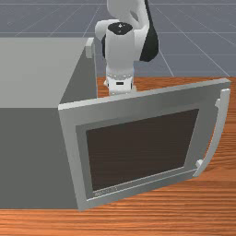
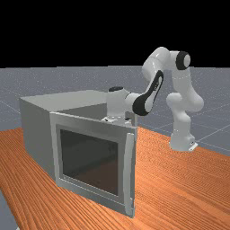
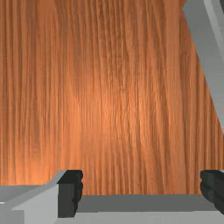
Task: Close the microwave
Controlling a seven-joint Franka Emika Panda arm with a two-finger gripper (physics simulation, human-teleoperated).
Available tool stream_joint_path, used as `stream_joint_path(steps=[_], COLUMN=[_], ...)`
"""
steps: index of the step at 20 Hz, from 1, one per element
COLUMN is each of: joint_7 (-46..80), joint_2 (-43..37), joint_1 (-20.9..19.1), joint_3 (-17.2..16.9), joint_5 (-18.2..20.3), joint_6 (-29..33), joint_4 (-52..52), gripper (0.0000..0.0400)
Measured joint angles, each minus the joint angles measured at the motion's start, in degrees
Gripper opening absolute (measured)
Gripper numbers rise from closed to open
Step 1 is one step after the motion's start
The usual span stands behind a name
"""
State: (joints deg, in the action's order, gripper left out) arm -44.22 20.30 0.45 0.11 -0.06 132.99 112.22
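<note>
Front view: hand (image 1: 120, 86) behind door edge (image 1: 152, 95)

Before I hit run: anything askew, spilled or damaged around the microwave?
No visible spill or damage. One oddity: the gripper is behind the open microwave door in the front view, on its inner side, where it may block closing.

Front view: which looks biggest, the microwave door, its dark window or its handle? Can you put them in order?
1. The microwave door looks largest.
2. Its dark window comes next, sitting inside the door.
3. The handle, a thin curved bar, looks smallest.
</note>
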Motion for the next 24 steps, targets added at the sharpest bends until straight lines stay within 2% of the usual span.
stream_joint_path(steps=[4,13,20,22,24], joint_7=[-0.02,0.01,0.82,1.22,1.36], joint_2=[-1.8,-5.71,-7.53,-7.93,-8.33], joint_1=[0.0,0.0,0.07,0.31,0.15], joint_3=[0.01,0.01,-0.06,-0.15,-0.1], joint_5=[0.02,0.02,0.04,-1.25,-0.13], joint_6=[-5.56,-9.11,-14.96,-16.22,-17.35], joint_4=[-2.52,-3.76,-7.32,-8.15,-8.95], gripper=[0.04,0.04,0.04,0.04,0.04])
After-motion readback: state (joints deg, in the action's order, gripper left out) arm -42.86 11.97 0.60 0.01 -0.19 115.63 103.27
